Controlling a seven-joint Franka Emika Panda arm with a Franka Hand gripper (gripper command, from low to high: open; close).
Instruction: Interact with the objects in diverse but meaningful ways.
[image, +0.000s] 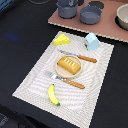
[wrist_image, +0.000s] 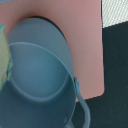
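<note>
On the striped placemat (image: 95, 85) lie a yellow cheese wedge (image: 62, 39), a pale blue milk carton (image: 91, 41) and a yellow banana (image: 53, 95). An orange-brown bread loaf (image: 69, 65) sits on a small plate (image: 57, 71) between a knife (image: 80, 56) and a fork (image: 65, 80). Two grey pots (image: 66, 8) (image: 90, 14) stand on a pink board (image: 107, 27). The wrist view looks straight down into a grey pot (wrist_image: 35, 85) with a loop handle (wrist_image: 82, 107), on the pink board (wrist_image: 85, 40). A finger of my gripper shows at the wrist view's left edge.
A pale bowl (image: 123, 17) stands at the pink board's end on the exterior view's right. The table around the mat is black (image: 20, 45). In the wrist view a second dark round shape (wrist_image: 40, 30) lies behind the pot.
</note>
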